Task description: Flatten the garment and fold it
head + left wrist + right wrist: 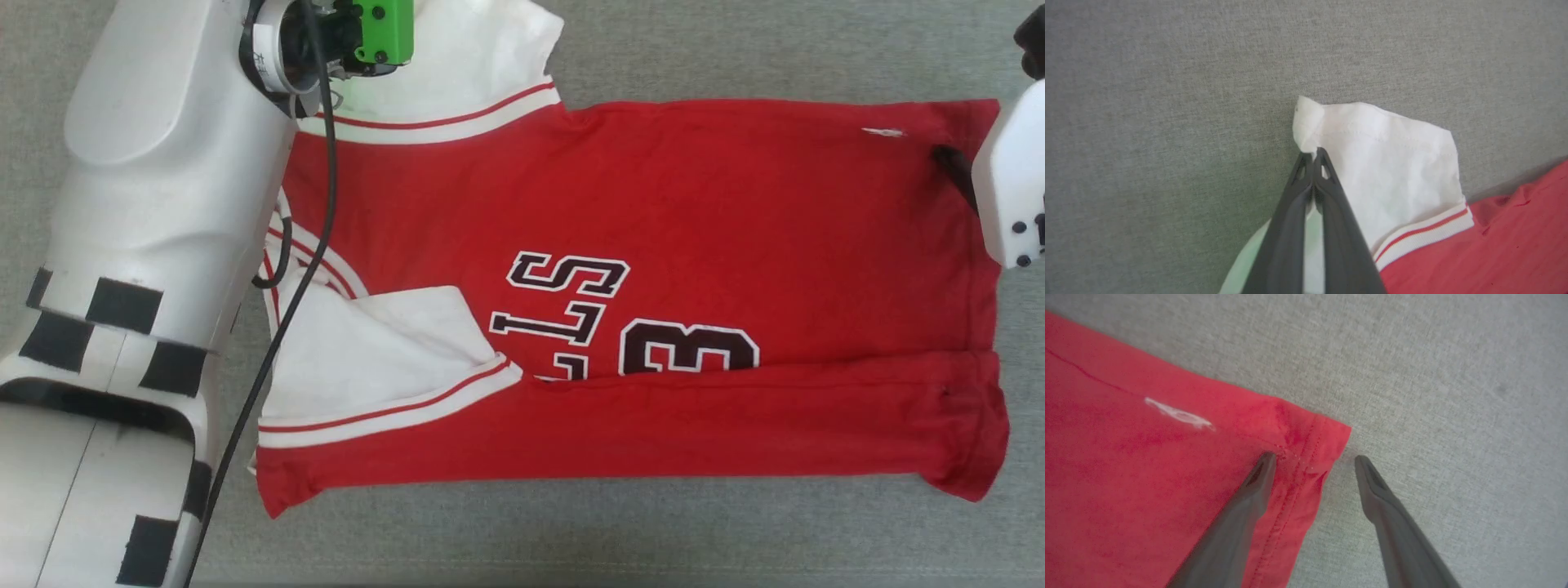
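The garment [653, 204], a red jersey-style knit shirt with white sleeves, striped trim and black white-outlined lettering, was laid sideways on the grey woven fabric surface [735, 539], collar toward nine o'clock and hem toward three o'clock in the head view. Its six o'clock long side was seen folded over the chest, with the near sleeve [384, 351] tucked in. The twelve o'clock side was judged not yet folded, and the far sleeve [473, 57] was spread out at about eleven o'clock. A corner of that far sleeve was pinched between the closed fingers of the left gripper [1313, 152]. The right gripper [1314, 457] was held wide at the two o'clock hem corner, one finger on the red cloth, the other over bare surface, nothing gripped. The step in hand was judged to be folding the far side toward six o'clock. To be done well, the hem corner should be taken through both layers before any lift. Both corners should then be raised together, carried in parallel with the edge kept taut, and laid level with the existing fold.
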Robot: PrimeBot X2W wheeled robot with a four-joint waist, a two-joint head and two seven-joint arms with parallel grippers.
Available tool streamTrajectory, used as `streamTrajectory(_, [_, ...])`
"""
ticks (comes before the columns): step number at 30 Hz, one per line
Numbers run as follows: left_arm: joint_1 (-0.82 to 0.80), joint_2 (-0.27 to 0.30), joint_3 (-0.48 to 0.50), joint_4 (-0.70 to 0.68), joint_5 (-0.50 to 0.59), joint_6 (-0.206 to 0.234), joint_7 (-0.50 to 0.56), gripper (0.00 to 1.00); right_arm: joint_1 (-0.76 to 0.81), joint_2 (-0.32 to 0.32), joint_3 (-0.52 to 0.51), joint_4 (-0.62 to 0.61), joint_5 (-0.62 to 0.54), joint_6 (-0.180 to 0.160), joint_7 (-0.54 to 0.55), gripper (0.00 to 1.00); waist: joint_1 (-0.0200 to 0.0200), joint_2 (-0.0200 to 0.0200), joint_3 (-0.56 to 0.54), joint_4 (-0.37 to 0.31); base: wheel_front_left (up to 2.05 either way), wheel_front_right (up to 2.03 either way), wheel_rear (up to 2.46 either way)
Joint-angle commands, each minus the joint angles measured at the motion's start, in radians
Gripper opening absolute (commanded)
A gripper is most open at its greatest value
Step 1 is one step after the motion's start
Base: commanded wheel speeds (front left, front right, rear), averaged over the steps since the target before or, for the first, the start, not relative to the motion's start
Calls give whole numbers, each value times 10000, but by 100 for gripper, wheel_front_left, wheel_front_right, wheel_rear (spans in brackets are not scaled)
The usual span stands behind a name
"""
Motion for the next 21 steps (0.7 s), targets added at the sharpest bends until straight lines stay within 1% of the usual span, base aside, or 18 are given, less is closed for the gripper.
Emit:
streamTrajectory(1, [210, 91, 34, -126, -118, 64, -11, 0, -163, -60, 198, 161, -67, -15, 214, 100, -1, 0, 136, 122, 0, 0, 0])
streamTrajectory(3, [287, 112, 42, -291, -148, 101, 3, 0, -198, -189, 563, 338, -56, -15, 507, 100, -1, 0, 203, 164, 0, 0, 0])
streamTrajectory(6, [422, 129, 60, -479, -204, 152, -3, 0, -195, -277, 849, 459, 168, -15, 748, 100, -1, 0, 256, 204, 0, 0, 0])
streamTrajectory(7, [465, 145, 82, -549, -232, 167, -17, 0, -183, -274, 854, 506, 257, -15, 821, 92, -1, 0, 272, 205, 0, 0, 0])
streamTrajectory(8, [500, 159, 89, -599, -247, 172, -25, 0, -183, -262, 838, 505, 329, -15, 815, 45, -1, 0, 280, 210, 0, 0, 0])
streamTrajectory(9, [543, 175, 97, -658, -260, 183, -47, 0, -184, -273, 814, 494, 364, -15, 755, 8, -1, 0, 281, 218, 0, 0, 0])
streamTrajectory(10, [582, 179, 114, -705, -281, 191, -76, 0, -168, -309, 811, 493, 386, -15, 725, 0, -1, 0, 269, 230, 0, 0, 0])
streamTrajectory(12, [678, 178, 188, -840, -364, 163, -226, 0, -127, -350, 726, 477, 457, -15, 590, 0, -1, 0, 176, 256, 0, 0, 0])
streamTrajectory(16, [954, 195, 401, -1123, -625, 16, -564, 0, -30, -287, 359, 492, 467, -15, -48, 0, -1, 0, -270, 319, 0, 0, 0])
streamTrajectory(21, [1512, 266, 714, -1613, -1004, -279, -1122, 0, 285, -49, -113, 611, 421, -15, -1024, 0, -1, 0, -1288, 449, 0, 0, 0])
